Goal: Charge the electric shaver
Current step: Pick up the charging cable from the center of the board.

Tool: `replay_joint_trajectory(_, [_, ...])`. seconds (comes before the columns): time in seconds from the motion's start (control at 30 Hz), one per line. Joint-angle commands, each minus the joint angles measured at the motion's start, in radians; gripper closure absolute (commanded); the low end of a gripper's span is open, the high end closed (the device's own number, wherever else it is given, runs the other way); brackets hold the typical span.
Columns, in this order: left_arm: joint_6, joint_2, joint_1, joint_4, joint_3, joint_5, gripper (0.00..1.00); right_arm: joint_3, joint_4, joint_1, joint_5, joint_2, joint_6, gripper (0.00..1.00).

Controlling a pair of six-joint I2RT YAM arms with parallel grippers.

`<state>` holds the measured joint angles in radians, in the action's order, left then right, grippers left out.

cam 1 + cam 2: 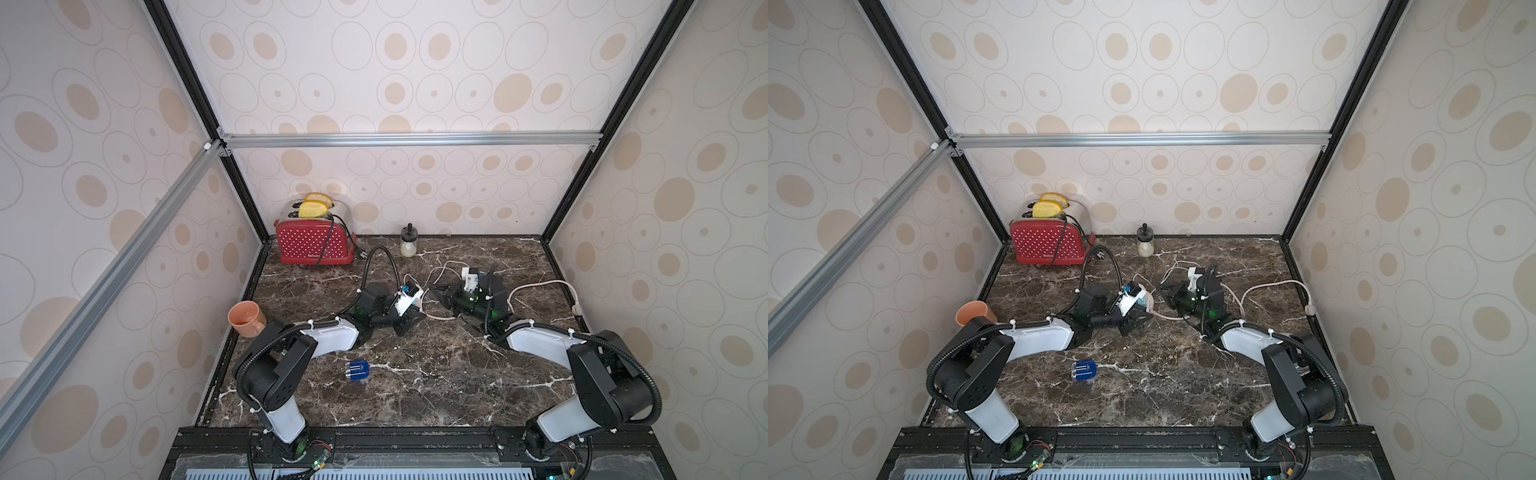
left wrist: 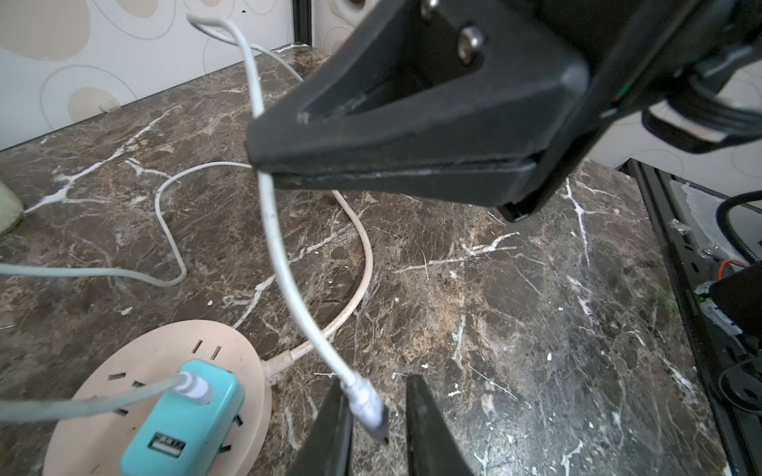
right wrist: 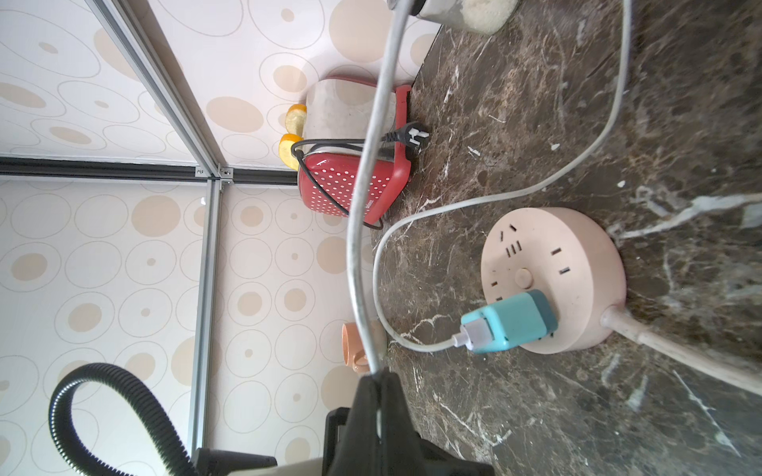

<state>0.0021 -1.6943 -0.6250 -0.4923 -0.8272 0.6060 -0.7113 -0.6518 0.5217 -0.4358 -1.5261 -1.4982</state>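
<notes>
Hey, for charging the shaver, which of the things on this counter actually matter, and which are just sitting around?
For the job: electric shaver, white charging cable, teal adapter, pink socket hub.
Just lying about: red toaster, orange mug, glass jar.

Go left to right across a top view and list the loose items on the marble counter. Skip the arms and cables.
Orange ceramic mug → small deep-blue flat electric shaver → clear glass jar with black knob → pale power plug. The red polka-dot toaster overlaps the shaver sideways, so it is left out.
</notes>
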Motion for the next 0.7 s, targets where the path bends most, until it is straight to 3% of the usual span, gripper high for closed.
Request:
replay_joint_trajectory(0.0, [0.006, -0.009, -0.008, 0.008, -0.038, 0.02, 0.87, 0.018, -0.027, 0.009, -0.017, 0.007, -0.015, 1.0])
replay_joint_trajectory(0.03, [0.007, -0.007, -0.008, 0.014, -0.039, 0.02, 0.9, 0.019, -0.022, 0.008, -0.018, 0.01, -0.013, 1.0])
replay_joint_trajectory(0.07, [0.015, -0.005, -0.007, 0.02, -0.041, 0.022, 0.99, 0.021, -0.016, 0.007, -0.021, 0.013, -0.008, 1.0])
replay_joint_trajectory(0.2, [0.051, 0.016, -0.007, 0.09, -0.05, 0.007, 1.0, 0.005, 0.066, 0.001, -0.072, 0.031, 0.068, 1.0])
replay_joint_trajectory(0.47, [0.229, 0.097, -0.005, 0.342, -0.077, -0.026, 1.0, -0.207, 0.818, -0.003, -0.128, 0.154, 0.671, 0.5])
replay_joint_trajectory(0.57, [0.261, 0.11, -0.005, 0.383, -0.088, -0.024, 1.0, -0.223, 0.869, 0.0, -0.162, 0.156, 0.746, 0.42])
replay_joint_trajectory(0.67, [0.278, 0.11, -0.005, 0.411, -0.103, -0.019, 1.0, -0.233, 0.888, 0.018, -0.176, 0.12, 0.754, 0.41])
